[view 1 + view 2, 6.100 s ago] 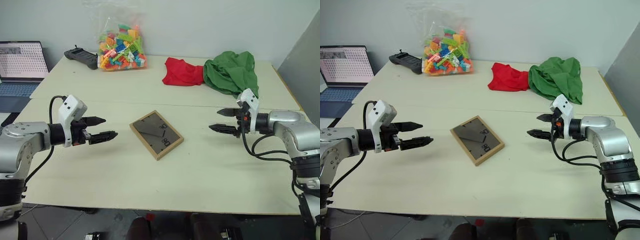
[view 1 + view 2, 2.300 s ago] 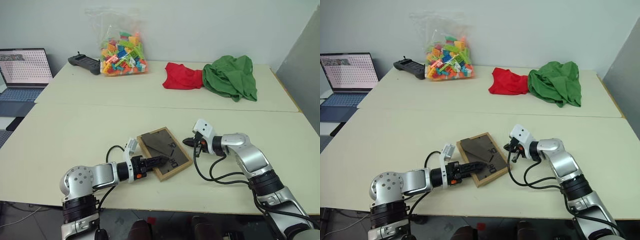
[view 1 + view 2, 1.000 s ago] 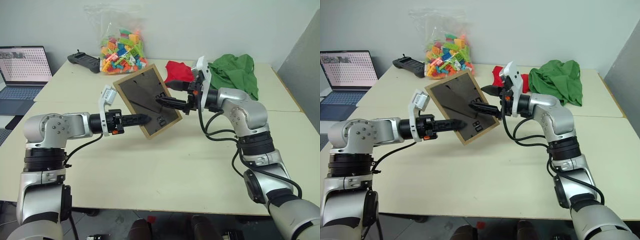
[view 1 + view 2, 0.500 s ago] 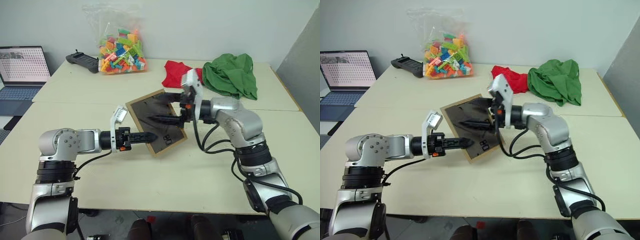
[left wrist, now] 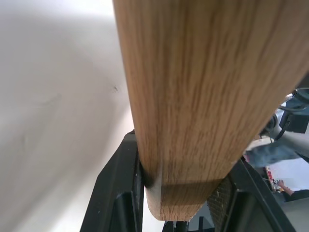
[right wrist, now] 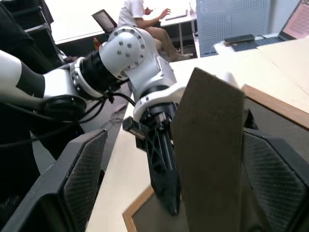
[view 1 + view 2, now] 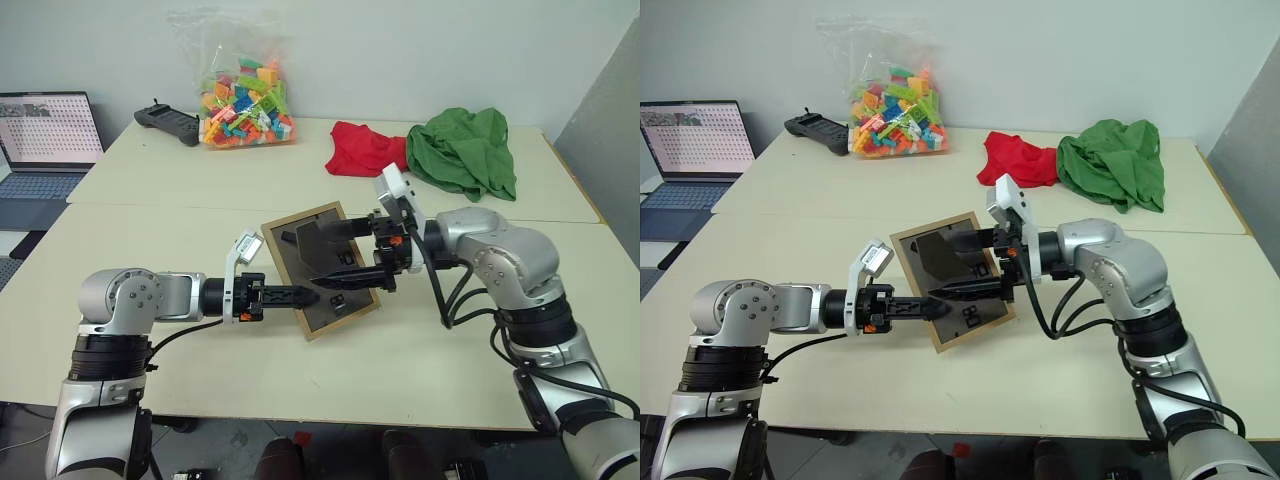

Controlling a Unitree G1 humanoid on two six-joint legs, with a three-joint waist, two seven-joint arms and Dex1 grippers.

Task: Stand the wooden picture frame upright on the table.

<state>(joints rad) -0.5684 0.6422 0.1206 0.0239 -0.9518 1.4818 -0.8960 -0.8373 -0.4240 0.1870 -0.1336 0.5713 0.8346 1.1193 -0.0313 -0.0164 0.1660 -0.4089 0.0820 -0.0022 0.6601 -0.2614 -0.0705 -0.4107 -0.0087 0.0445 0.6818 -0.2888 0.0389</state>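
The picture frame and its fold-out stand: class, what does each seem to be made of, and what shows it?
The picture frame: its border looks like light, matte wood, with clear grain in the left wrist view. The fold-out stand: a flat, dull grey-brown panel, probably fibreboard or card.

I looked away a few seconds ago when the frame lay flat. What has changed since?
The left tool took the wooden picture frame by its near edge; the frame went up, then partway back down, still held tilted over the table. The right tool came in with jaws wide around the swung-out back stand. Toy bag, red cloth, green cloth and laptop stayed.
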